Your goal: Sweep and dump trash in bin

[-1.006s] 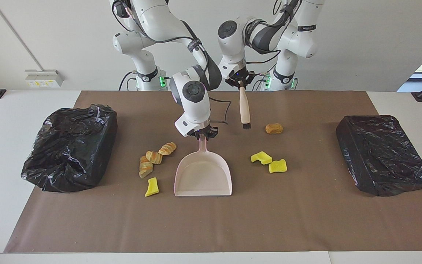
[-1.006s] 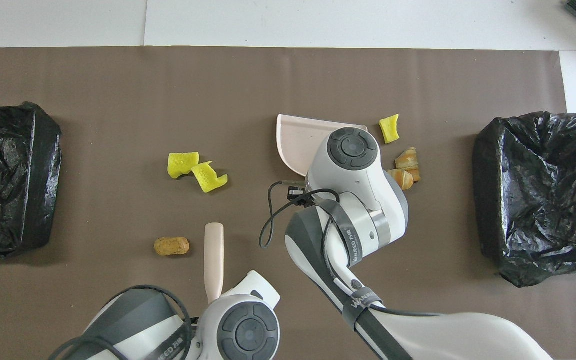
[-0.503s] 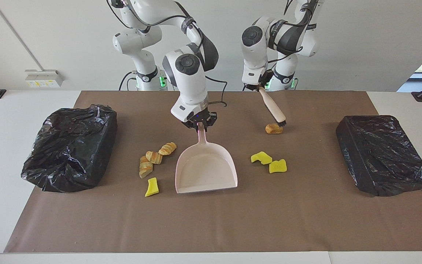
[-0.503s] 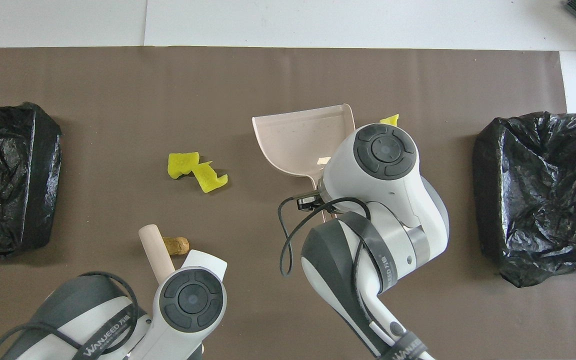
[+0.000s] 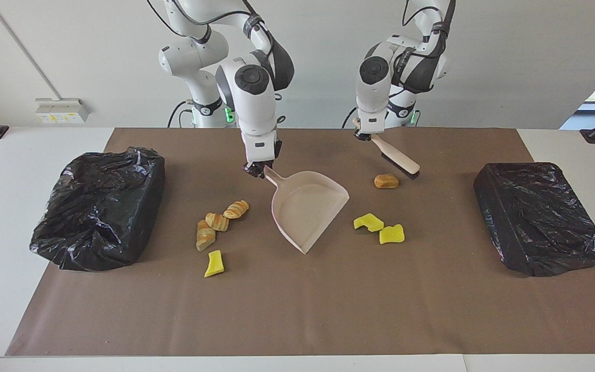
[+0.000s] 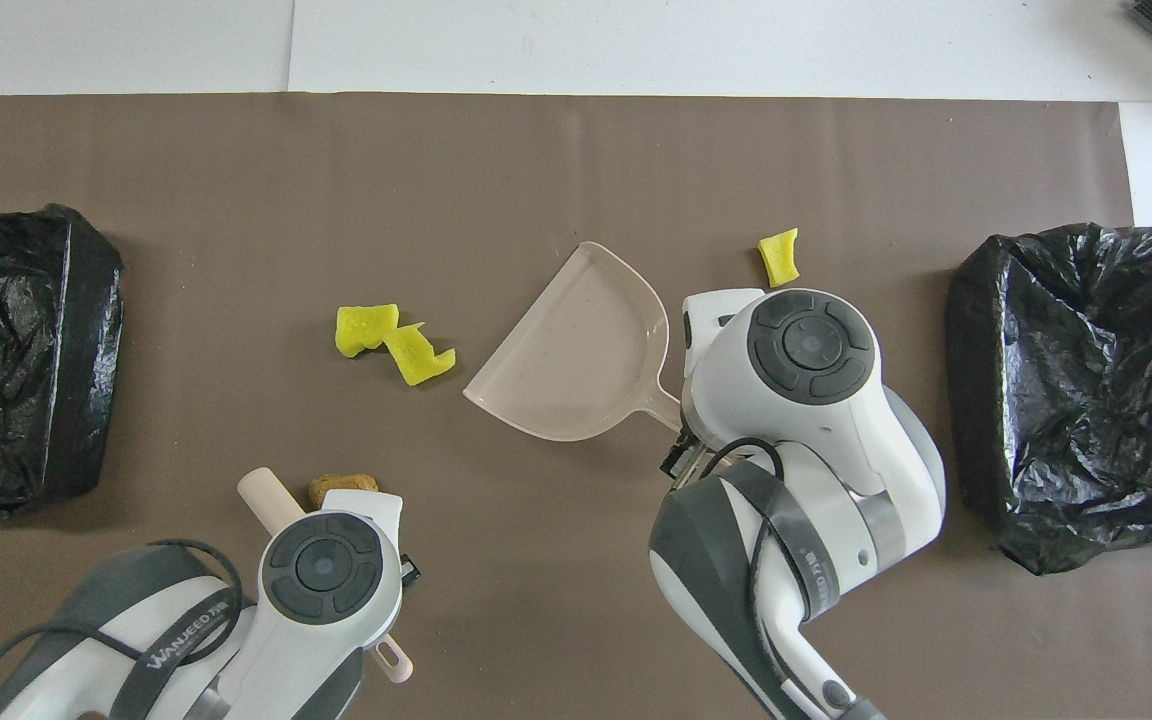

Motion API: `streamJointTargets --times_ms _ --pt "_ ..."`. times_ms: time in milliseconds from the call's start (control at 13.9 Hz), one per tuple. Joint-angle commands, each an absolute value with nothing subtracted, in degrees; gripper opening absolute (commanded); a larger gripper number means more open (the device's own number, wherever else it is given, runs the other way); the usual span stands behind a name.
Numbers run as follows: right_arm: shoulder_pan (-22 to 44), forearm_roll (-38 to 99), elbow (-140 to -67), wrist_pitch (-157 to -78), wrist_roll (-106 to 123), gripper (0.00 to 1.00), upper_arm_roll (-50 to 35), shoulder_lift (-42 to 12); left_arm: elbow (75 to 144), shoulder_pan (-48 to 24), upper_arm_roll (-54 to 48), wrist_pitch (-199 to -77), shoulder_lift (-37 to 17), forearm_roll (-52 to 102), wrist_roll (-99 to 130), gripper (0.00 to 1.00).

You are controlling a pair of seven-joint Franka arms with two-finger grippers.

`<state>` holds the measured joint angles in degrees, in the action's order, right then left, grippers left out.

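Right end effector [image 5: 257, 171] tight on dustpan [image 5: 308, 209]; left [image 5: 362, 135] on brush [image 5: 398, 161]

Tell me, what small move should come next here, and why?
Probably the left gripper lowers the brush beside the brown bun. The bristles hang just above it, and the dustpan, held by the right gripper, opens toward the bun and yellow chunks.

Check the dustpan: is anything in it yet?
Empty. The dustpan's pale inside shows bare in both views; all visible trash lies on the mat.
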<state>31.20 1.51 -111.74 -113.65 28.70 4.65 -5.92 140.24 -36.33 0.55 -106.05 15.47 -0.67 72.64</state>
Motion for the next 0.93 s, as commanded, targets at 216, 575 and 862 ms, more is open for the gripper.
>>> streamJointTargets --times_ms 216,575,862 --pt "35.3 -6.3 -112.5 -116.5 33.6 0.00 4.2 -9.5 140.3 -30.3 -0.1 -112.8 11.8 5.2 64.1 0.00" --pt "36.4 -7.5 -112.0 -119.0 33.1 0.00 4.1 -12.0 135.1 -26.6 -0.1 -114.4 7.3 7.6 57.8 0.00" --pt "36.2 -6.7 -111.7 -120.0 31.7 0.00 4.1 -12.4 133.9 -27.5 -0.1 -119.6 5.9 8.3 50.0 0.00"
